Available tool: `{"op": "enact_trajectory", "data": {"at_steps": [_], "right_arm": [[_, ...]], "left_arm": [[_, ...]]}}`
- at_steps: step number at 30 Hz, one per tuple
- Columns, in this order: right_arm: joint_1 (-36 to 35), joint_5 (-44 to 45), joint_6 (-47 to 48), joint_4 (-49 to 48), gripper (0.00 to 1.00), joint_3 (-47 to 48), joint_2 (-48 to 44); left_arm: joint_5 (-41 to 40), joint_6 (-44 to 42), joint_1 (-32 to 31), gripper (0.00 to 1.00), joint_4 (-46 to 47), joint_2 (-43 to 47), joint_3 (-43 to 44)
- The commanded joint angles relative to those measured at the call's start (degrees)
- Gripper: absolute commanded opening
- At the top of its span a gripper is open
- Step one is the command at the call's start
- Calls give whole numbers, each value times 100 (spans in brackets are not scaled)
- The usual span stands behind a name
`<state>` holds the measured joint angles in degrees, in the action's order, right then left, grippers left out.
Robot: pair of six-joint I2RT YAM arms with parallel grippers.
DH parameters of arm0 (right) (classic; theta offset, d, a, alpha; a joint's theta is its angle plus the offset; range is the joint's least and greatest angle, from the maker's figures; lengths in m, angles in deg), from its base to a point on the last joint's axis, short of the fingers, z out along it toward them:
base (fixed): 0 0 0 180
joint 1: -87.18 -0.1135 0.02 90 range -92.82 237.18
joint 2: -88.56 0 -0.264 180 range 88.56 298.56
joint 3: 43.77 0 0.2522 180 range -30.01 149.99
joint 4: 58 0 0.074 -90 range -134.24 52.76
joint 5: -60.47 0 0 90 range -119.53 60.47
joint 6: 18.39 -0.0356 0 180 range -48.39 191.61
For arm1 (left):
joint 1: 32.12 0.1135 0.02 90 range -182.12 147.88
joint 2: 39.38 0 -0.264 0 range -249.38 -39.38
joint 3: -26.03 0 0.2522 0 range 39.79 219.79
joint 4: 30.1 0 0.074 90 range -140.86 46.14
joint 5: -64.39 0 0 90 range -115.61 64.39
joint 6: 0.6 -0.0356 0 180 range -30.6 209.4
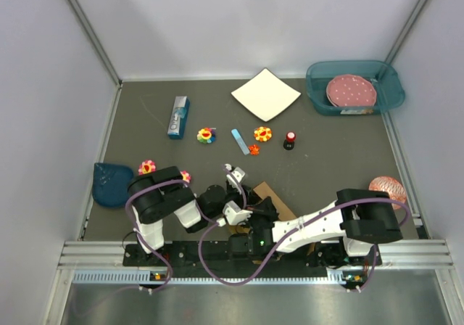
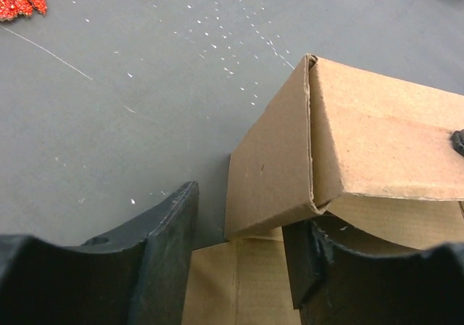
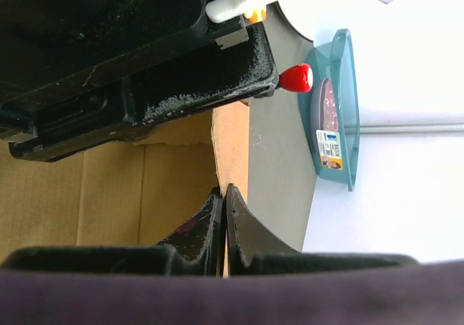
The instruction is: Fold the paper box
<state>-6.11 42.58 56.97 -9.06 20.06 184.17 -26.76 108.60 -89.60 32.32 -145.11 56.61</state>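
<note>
Holding a wall, mid-fold

Brown cardboard paper box (image 1: 272,198) sits between the arm bases. Right gripper (image 3: 223,194) pinched almost closed on a wall edge. Left gripper (image 2: 243,223) half open astride a folded corner, holding nothing. Next, probably: left presses that flap in.

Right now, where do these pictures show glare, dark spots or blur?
Top view: even light, sharp, arms cover most of the paper box. Left wrist: box crisp, left tool dark. Right wrist: wall washed out, right tool in shadow.
</note>
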Motion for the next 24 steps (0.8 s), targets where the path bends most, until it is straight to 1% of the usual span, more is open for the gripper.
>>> {"op": "enact_trajectory", "data": {"at_steps": [1, 3, 4, 6, 7, 10, 11, 14, 15, 16, 18, 19, 21, 22, 23, 24], "right_arm": [[-171, -813, -286, -433, 0, 197, -104], [-163, -813, -286, -433, 0, 197, -104], [-163, -813, -286, -433, 0, 197, -104], [-171, -813, -277, -433, 0, 197, -104], [-171, -813, -286, -424, 0, 197, -104], [-180, -813, -294, -433, 0, 206, -104], [-198, -796, -286, -433, 0, 206, -104], [-233, -726, -286, -407, 1, 241, -104], [-250, -682, -294, -398, 6, 267, -104], [-250, -664, -294, -380, 14, 276, -104], [-268, -611, -303, -319, 21, 320, -122], [-285, -594, -312, -293, 29, 337, -131], [-303, -541, -356, -196, 37, 364, -174], [-338, -515, -382, -161, 45, 372, -201], [-373, -497, -435, -117, 50, 381, -218], [-400, -471, -461, -29, 52, 390, -271]], "left_arm": [[-96, -162, -10, 56, 1953, -26, 181], [-105, -180, -10, 53, 1953, -26, 216], [-79, -197, -10, 46, 1944, -35, 225], [-79, -197, -10, 38, 1953, -53, 234], [-96, -215, -10, 25, 1953, -53, 225], [-105, -276, -10, 9, 1944, -44, 182], [-105, -285, -10, 5, 1953, -26, 164], [-131, -338, -10, 0, 1953, 17, 138], [-140, -347, -10, 0, 1944, 35, 129], [-166, -364, -10, 0, 1944, 44, 120], [-184, -364, -10, 0, 1944, 88, 111], [-193, -364, -10, 0, 1936, 114, 102], [-228, -391, -10, 0, 1813, 193, 85], [-237, -408, -10, 0, 1760, 228, 76], [-246, -417, -10, 0, 1707, 307, 59], [-272, -435, -10, 0, 1594, 351, 50]]}}
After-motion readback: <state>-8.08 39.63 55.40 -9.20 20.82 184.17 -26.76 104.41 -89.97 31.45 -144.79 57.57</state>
